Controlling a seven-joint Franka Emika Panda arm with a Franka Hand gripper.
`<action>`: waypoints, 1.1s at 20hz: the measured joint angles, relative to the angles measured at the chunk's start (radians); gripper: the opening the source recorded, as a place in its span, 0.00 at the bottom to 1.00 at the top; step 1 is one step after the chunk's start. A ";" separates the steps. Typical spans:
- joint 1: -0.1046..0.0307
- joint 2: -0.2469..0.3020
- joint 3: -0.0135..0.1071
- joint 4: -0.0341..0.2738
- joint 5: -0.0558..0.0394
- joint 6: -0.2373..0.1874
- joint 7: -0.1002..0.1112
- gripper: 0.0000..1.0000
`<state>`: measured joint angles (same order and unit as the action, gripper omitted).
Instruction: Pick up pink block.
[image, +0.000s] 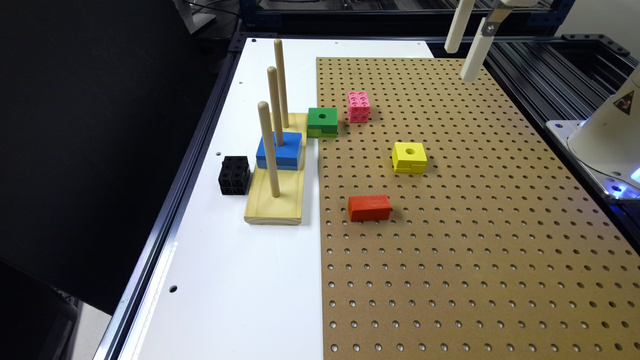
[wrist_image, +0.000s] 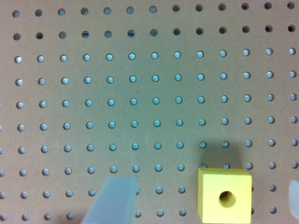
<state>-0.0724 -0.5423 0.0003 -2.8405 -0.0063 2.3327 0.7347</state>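
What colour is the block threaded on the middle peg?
Blue: the blue block sits on the wooden peg stand, clearest in the exterior view.

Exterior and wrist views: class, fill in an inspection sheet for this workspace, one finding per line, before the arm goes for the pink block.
Surface: brown pegboard lying on a white table.
Job's things: pink block stands free on the pegboard, beside the green block.
Clutter: yellow block, red block, black cube, blue block threaded on a wooden peg stand.
Grippers: gripper open, raised above the pegboard's far edge, holding nothing.
Cables: dark cables behind the table.
Surroundings: black panel at the exterior view's left; metal frame rails at its right.
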 joint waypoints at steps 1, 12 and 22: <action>-0.007 0.001 0.000 0.003 0.0000 0.000 -0.007 1.00; -0.033 0.081 0.000 0.059 0.0000 0.028 -0.032 1.00; -0.077 0.150 0.000 0.112 -0.0018 0.043 -0.073 1.00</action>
<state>-0.1499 -0.3920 0.0003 -2.7285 -0.0081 2.3753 0.6614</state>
